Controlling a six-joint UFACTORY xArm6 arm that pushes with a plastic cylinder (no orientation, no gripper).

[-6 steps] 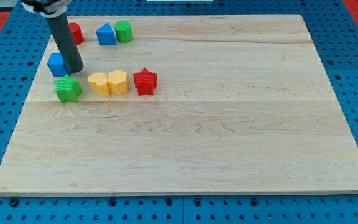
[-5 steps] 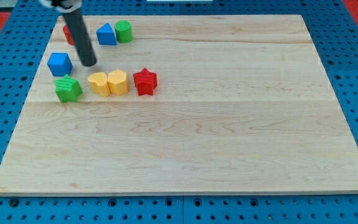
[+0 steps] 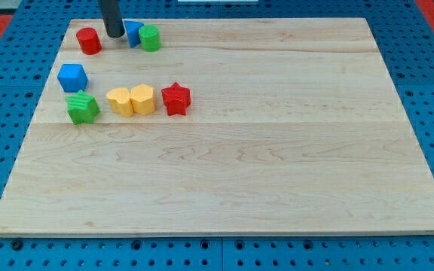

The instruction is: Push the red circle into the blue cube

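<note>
The red circle [image 3: 89,41] sits near the board's top left corner. The blue cube [image 3: 72,77] lies below it, a short gap apart. My tip [image 3: 114,35] is at the view's top, just right of the red circle and left of a blue triangle [image 3: 133,34], close beside it. The tip stands a small gap from the red circle.
A green cylinder [image 3: 151,38] touches the blue triangle's right side. A green star [image 3: 82,108] lies under the blue cube. Two yellow blocks [image 3: 131,100] and a red star [image 3: 175,98] form a row to its right. The wooden board [image 3: 277,150] rests on a blue pegboard.
My tip has moved from beside the blue cube up and to the right, to between the red circle and the blue triangle. The blue triangle has turned and shifted a little; no other block has visibly moved.
</note>
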